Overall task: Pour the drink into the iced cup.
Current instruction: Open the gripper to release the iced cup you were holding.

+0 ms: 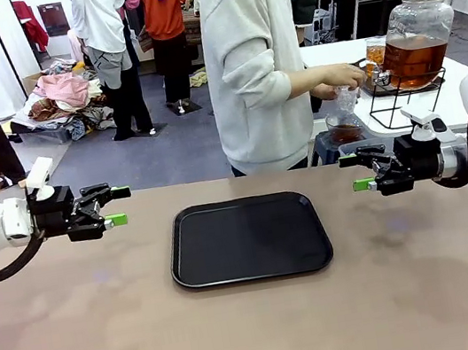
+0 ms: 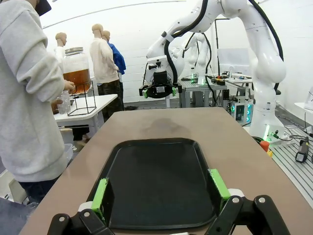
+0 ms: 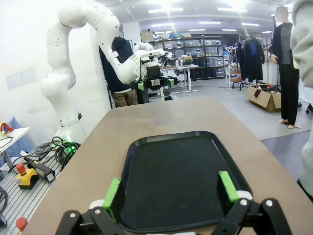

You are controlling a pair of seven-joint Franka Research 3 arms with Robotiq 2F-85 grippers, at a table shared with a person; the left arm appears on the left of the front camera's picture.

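Observation:
The drink (image 1: 413,58) is amber liquid in a big lidded glass dispenser jar on a wire stand, on a white side table at the far right; it is also in the left wrist view (image 2: 77,80). A person in a grey sweatshirt holds a clear cup (image 1: 345,100) by the jar's tap; I cannot tell if it holds ice. My left gripper (image 1: 119,206) hovers open left of the black tray (image 1: 246,238), nothing between its fingers. My right gripper (image 1: 356,172) hovers open right of the tray, also holding nothing. Both point at the tray.
The brown table (image 1: 260,332) carries just the black tray (image 2: 156,181) (image 3: 181,171) at its middle. A second vessel with dark liquid (image 1: 345,129) sits below the person's hand. The person's body stands behind the table's far edge.

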